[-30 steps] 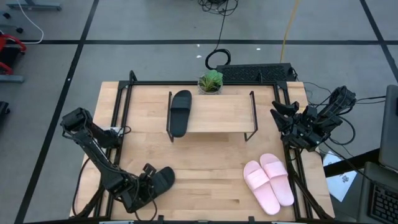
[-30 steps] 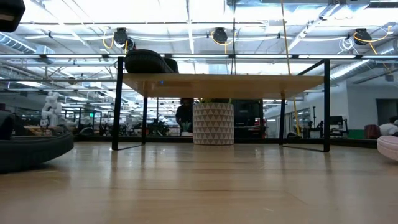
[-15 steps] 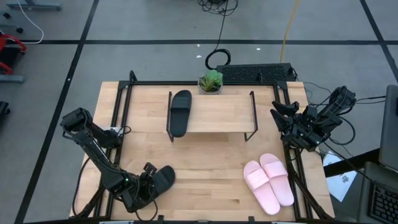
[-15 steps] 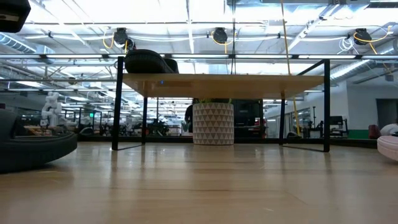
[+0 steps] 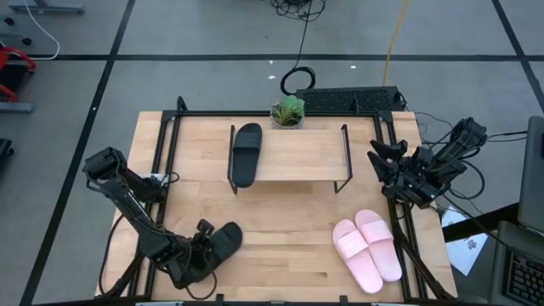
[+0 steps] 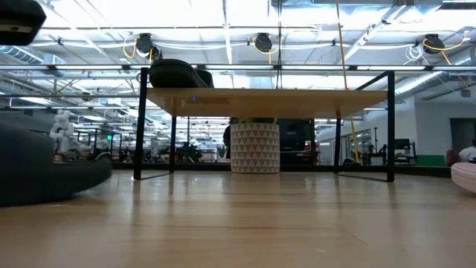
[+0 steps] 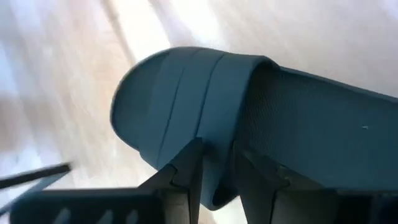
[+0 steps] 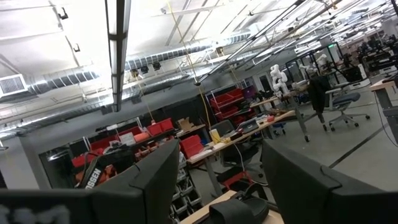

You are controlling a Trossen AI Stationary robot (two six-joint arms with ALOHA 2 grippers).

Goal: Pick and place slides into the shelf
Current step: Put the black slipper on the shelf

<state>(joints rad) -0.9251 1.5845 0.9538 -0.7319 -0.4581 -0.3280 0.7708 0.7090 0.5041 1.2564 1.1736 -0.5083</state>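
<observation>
One black slide (image 5: 224, 240) sits at the table's near-left, shut in my left gripper (image 5: 202, 252); it fills the left wrist view (image 7: 261, 118) and looms at the left of the low view (image 6: 44, 167). The other black slide (image 5: 246, 153) lies flat on the left end of the shelf's plank top (image 5: 297, 155), also seen from the low view (image 6: 178, 73). The pink pair (image 5: 367, 248) lies side by side on the table's near-right. My right gripper (image 5: 376, 160) waits open at the table's right edge, pointing out into the room (image 8: 221, 186). My left gripper pinches the black slide's rim (image 7: 217, 186) between its two fingers (image 7: 186, 174), beside the wide strap (image 7: 186, 93). It comes slanting from the table's left edge. The slide sits tilted in the hold; whether its underside is still on the table, I cannot tell.
A potted plant (image 5: 287, 110) stands at the table's far edge behind the shelf, its patterned pot (image 6: 255, 147) showing under the plank. Black wire legs (image 6: 138, 123) carry the shelf. Bare wood (image 5: 289, 229) lies between the held slide and the pink pair.
My left gripper, shut on the black slide, has shifted a little toward the table's right. The slide has tipped up: in the low view its upper side stands much higher and it reaches farther right than a second ago.
</observation>
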